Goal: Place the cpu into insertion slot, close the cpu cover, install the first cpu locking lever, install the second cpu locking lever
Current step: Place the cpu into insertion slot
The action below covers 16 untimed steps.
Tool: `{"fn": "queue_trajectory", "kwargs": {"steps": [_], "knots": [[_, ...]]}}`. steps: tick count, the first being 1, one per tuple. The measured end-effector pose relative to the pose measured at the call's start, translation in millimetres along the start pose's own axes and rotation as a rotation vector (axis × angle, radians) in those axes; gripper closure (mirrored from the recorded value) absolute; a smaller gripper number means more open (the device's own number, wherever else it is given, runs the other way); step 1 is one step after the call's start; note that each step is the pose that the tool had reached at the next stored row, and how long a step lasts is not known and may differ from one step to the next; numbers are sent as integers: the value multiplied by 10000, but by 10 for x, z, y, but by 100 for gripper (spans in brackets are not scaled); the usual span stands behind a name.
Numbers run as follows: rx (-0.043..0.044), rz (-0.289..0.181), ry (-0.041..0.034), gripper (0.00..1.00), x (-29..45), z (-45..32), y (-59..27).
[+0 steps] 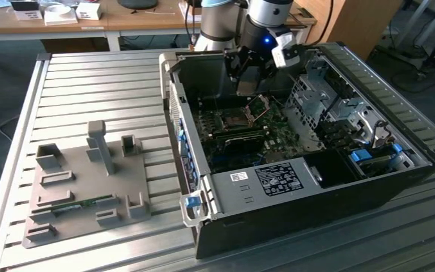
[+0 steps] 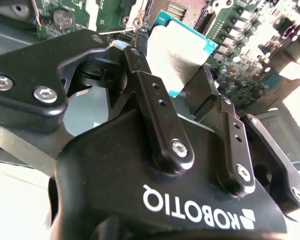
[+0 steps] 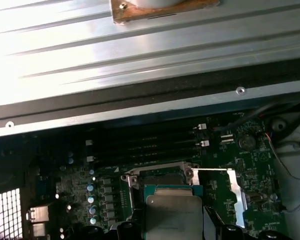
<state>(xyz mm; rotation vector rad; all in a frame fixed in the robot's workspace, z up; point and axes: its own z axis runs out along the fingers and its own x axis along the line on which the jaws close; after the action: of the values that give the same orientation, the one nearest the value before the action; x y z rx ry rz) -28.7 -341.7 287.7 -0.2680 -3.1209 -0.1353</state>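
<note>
My gripper (image 1: 248, 86) hangs inside the open grey computer case, shut on the cpu (image 2: 177, 47). The cpu is a flat square chip with a silvery top and a teal edge, pinched between the two black fingers (image 2: 155, 95). In the first wrist view the cpu (image 3: 172, 212) sits just above the insertion slot (image 3: 162, 177), a square socket with a metal rim. The same insertion slot (image 1: 231, 119) lies on the motherboard below the gripper in the exterior view. The cpu cover (image 1: 261, 107) stands tilted up and open at the socket's side, and shows as a silvery frame (image 3: 232, 187) beside the socket.
The case wall (image 1: 174, 107) rises close on the exterior view's left of the gripper, and a drive cage (image 1: 331, 107) stands to its right. Black memory slots (image 3: 145, 145) run beside the socket. A grey fixture plate (image 1: 89, 187) lies on the slatted table.
</note>
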Motion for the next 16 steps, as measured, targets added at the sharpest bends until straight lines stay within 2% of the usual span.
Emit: {"fn": "queue_trajectory", "kwargs": {"steps": [16], "knots": [[-39,2797,-240,46,0,19,-1]]}}
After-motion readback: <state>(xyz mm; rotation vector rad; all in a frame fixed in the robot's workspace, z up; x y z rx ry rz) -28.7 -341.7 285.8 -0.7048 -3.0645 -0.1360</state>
